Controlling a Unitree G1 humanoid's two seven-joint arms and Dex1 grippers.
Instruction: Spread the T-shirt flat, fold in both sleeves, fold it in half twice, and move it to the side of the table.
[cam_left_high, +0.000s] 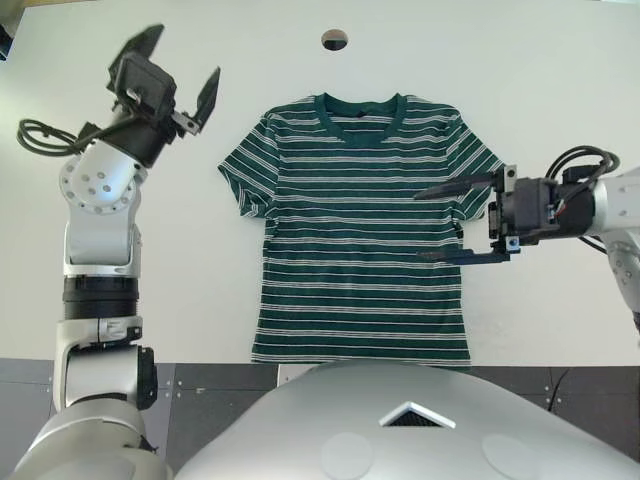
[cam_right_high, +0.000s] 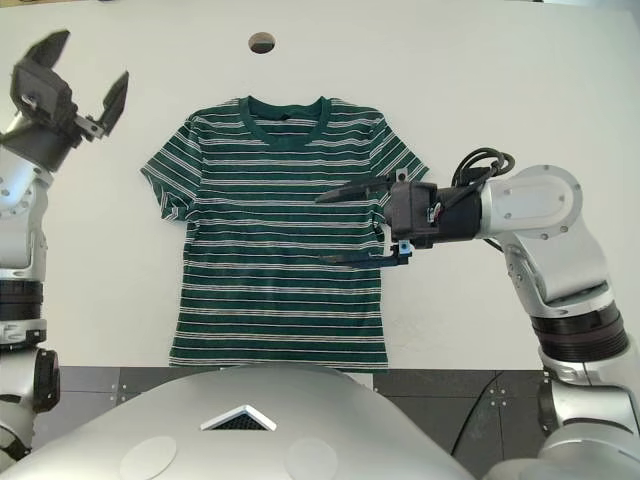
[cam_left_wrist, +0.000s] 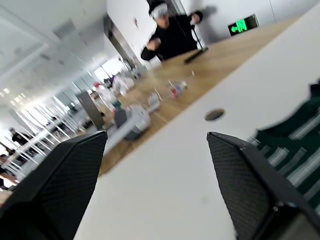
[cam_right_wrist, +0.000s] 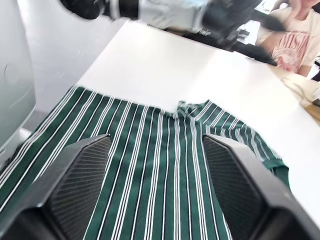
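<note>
T-shirt (cam_left_high: 362, 225), green with white stripes, lies flat on the white worktop (cam_left_high: 560, 90), sleeves unfolded. Both end effectors, left (cam_left_high: 170, 75) and right (cam_left_high: 455, 222), are released; no fold remains.

We see the T-shirt (cam_left_high: 360, 250), dark green with thin white stripes, lying spread flat and front up on the white table (cam_left_high: 560, 80). Its collar points to the far edge, its hem lies at the near edge, and both short sleeves are unfolded.
</note>
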